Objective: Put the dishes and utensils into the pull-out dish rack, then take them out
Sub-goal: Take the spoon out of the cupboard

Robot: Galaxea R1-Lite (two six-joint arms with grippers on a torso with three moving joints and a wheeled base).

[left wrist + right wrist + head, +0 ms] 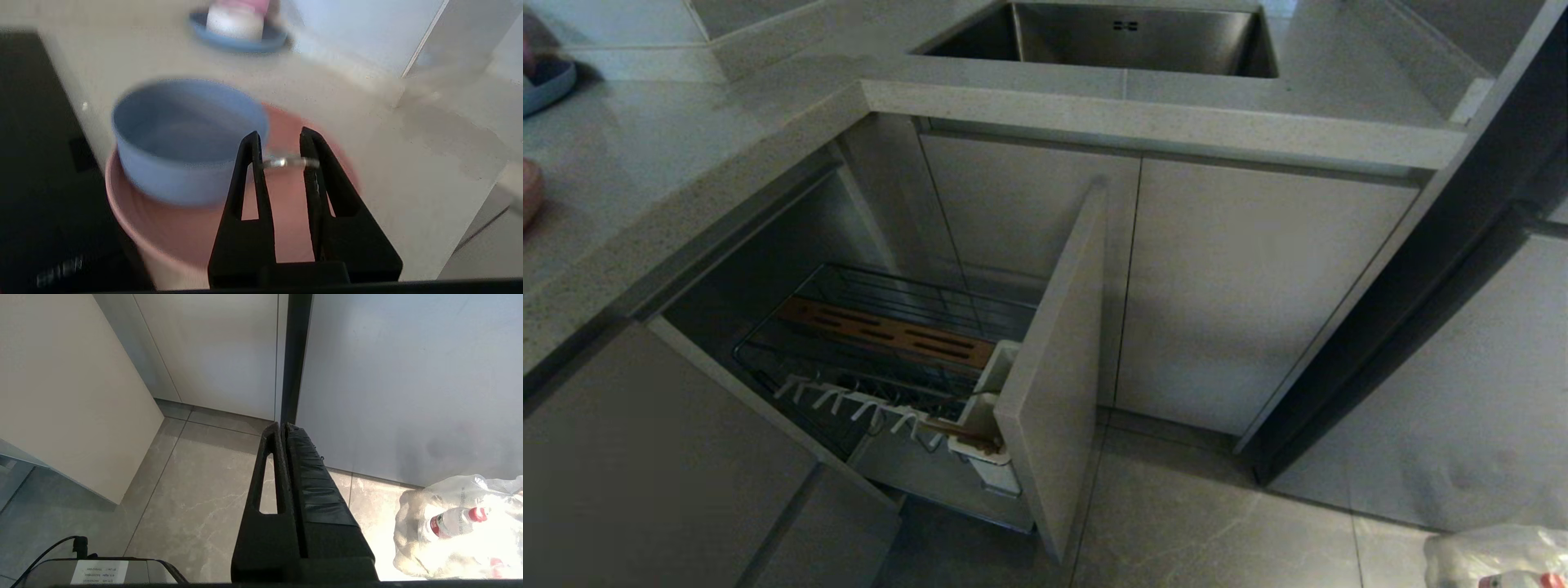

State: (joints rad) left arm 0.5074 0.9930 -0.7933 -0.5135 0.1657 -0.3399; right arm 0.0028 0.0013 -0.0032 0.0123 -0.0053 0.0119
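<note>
Head view: the pull-out dish rack (882,351) stood drawn out of the lower cabinet under the speckled countertop (645,163) — dark wire basket, slotted brown wooden strip (886,331) lying across it, a row of white pegs (849,402) along the near side, a white utensil cup (984,433) against the beige door front (1058,359). Tan chopsticks (956,431) lay tilted at the cup, tips at its rim; whether they sat fully inside was hard to tell. No plate or bowl stood in the basket. A steel sink (1127,37) was set in the counter behind. Neither arm showed here.

Left wrist view: the left gripper (281,149) hung above the counter, jaws narrowed onto a small silver fork (290,162) held crosswise between the fingertips — thin, shiny, blurred. Below it sat the wide matte blue-grey bowl (184,139), resting on the large flat salmon-pink plate (204,232). Farther back, a blue plate (237,41) carried small pink and cream bowls (237,18). A dark cooktop (36,163) lay beside the pink plate.

Right wrist view: the right gripper (284,426) was parked pointing at the tiled floor (196,490), fingers pressed together with nothing between them. A clear bag of bottles (457,522) lay nearby on the floor.
</note>
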